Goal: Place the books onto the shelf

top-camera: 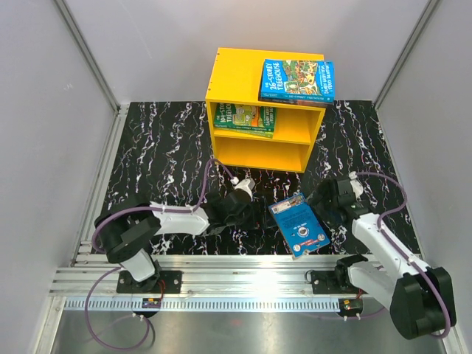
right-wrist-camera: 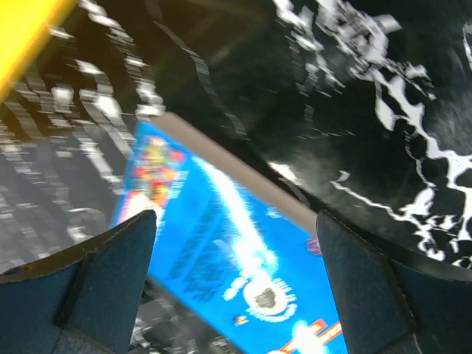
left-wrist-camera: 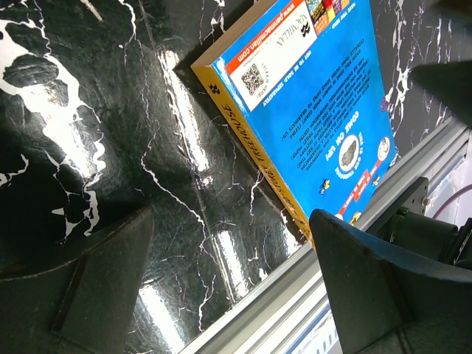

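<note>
The yellow shelf [top-camera: 237, 74] stands at the far side of the black marbled table [top-camera: 155, 155], its open front facing the arms. On its flat top lies a blue cartoon-covered book [top-camera: 297, 80], overhanging the right edge a little. In the upper compartment a small stack of green books [top-camera: 245, 118] lies flat, towards the left; the lower compartment looks bare from here.

One more blue book [top-camera: 298, 225] lies flat on the table between the two arms, back cover up, near the aluminium rail [top-camera: 243, 262] at the front edge. It is skewed, one corner pointing towards the shelf.

The left gripper [top-camera: 247, 212] hangs low just to the left of that book, with its jaws spread wide and nothing between them. From the left wrist view, the blue book [left-wrist-camera: 310, 103] sits just beyond the fingers [left-wrist-camera: 383, 295], apart from them.

The right gripper [top-camera: 321, 205] is just beside the book's right edge, also gaping wide and empty. Its wrist view is smeared, but the blue book [right-wrist-camera: 236, 273] shows between and beyond the two fingers [right-wrist-camera: 96, 287] – not clasped.
</note>
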Available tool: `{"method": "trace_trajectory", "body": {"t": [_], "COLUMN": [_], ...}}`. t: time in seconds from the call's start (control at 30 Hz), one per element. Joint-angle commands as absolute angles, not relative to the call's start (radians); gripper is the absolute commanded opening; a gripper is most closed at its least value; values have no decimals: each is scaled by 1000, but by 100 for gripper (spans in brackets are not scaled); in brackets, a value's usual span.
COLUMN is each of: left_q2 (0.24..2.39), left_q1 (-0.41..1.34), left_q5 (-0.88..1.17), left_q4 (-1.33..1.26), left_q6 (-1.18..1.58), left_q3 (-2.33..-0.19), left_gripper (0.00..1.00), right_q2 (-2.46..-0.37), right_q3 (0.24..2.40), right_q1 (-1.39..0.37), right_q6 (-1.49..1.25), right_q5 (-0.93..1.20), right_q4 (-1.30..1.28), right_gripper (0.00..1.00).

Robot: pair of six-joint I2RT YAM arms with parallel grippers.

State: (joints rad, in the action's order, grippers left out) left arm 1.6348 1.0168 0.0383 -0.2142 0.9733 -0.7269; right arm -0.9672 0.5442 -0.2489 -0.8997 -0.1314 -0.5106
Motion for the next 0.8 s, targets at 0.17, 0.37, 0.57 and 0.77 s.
{"method": "trace_trajectory", "body": {"t": [0.17,0.37,0.57,0.77], "left_q2": [1681,1776,1847,1806], "left_q1": [1022,1029,1046,1051], "left_q5": [75,87,45,12], "left_q4": [-271,-310,-250,-336], "left_q6": [982,1002,1040,1071], "left_q3": [-727,-767,-808,-788], "left_gripper": [91,90,90,89], "right_q2": [-1074,-1126,-1157,-1287], "right_q3": [425,331,253,298], "right_q1": [-245,-253,-328,-572], "right_q6": [-931,-989,-1075,-1169], "right_q5": [-22,136,232,193], "right_q4": [-313,-149,-2,116], "right_gripper": [91,82,60,37]}}
